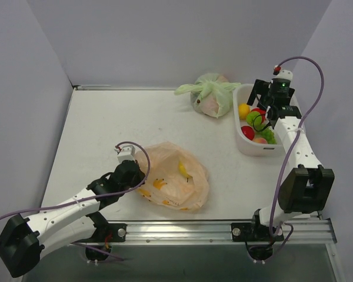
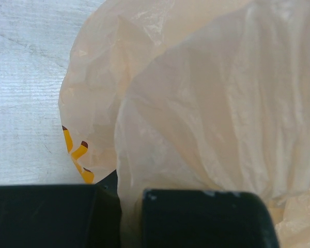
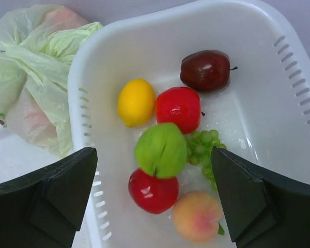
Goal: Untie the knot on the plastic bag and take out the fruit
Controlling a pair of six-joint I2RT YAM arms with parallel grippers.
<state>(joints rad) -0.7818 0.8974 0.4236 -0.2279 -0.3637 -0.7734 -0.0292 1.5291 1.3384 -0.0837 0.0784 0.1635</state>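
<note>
The peach-orange plastic bag (image 1: 177, 179) lies slack near the table's front, a yellow banana shape (image 1: 184, 170) showing through it. My left gripper (image 1: 131, 171) is shut on a fold of its film (image 2: 206, 93), pinched between the black fingers (image 2: 41, 214). The knot is already undone. My right gripper (image 1: 262, 102) hangs open over a white basket (image 1: 242, 141). In the right wrist view, fruit lies in the basket (image 3: 77, 67): a lemon (image 3: 136, 102), red apples (image 3: 179, 108), grapes (image 3: 204, 147), a peach (image 3: 196, 216). A blurred green apple (image 3: 161, 150) is between the open fingers, held by neither.
A knotted pale green bag (image 1: 212, 94) with something inside lies at the back, left of the basket, also in the right wrist view (image 3: 31, 62). Grey walls close the table on three sides. A metal rail (image 1: 223, 229) runs along the near edge.
</note>
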